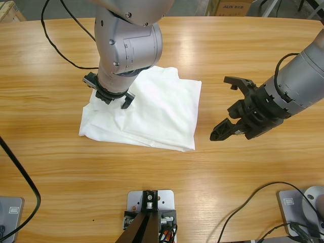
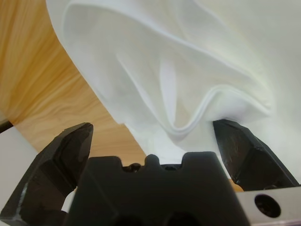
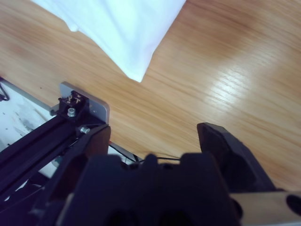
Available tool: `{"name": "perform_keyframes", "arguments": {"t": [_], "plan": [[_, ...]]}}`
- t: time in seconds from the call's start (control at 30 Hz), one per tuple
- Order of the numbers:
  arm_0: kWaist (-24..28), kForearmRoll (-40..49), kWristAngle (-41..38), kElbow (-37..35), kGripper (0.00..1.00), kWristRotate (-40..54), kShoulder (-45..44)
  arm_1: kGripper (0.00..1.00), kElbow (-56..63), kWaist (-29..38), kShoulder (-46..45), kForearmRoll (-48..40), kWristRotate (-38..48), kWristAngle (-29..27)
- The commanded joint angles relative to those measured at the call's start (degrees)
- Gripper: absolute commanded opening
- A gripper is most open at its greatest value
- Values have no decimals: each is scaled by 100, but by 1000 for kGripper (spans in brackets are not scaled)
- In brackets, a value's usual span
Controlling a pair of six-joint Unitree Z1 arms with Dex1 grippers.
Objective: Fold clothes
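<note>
- Overhead, the T-shirt (image 1: 152, 109) lies mid-table as a rough folded rectangle; the left gripper (image 1: 112, 97) stands over its left part, jaws spread, while the right gripper (image 1: 234, 109) hangs beside it, wide open.
- Left wrist: a curled hem sits between parted jaws (nothing pinched yet).
- Right wrist: empty jaws over bare table (image 3: 235, 56); the next fold likely needs closing on that hem.
</note>
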Motion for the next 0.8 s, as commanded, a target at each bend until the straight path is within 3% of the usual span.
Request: {"name": "perform_keyframes", "arguments": {"t": [0.03, 0.33, 0.67, 0.8], "plan": [[450, 368, 94, 416, 973, -214, 398, 757, 89, -36, 63, 13, -96, 95], [1116, 351, -17, 970, 968, -334, 96, 757, 89, -36, 54, 8, -105, 95], [931, 358, -52, 1046, 919, -439, -1077, 835, 67, -36, -27, -45, -105, 105], [1119, 133, -457, 1044, 917, -443, -1871, 890, 345, -168, -742, -802, -17, 554]]}}
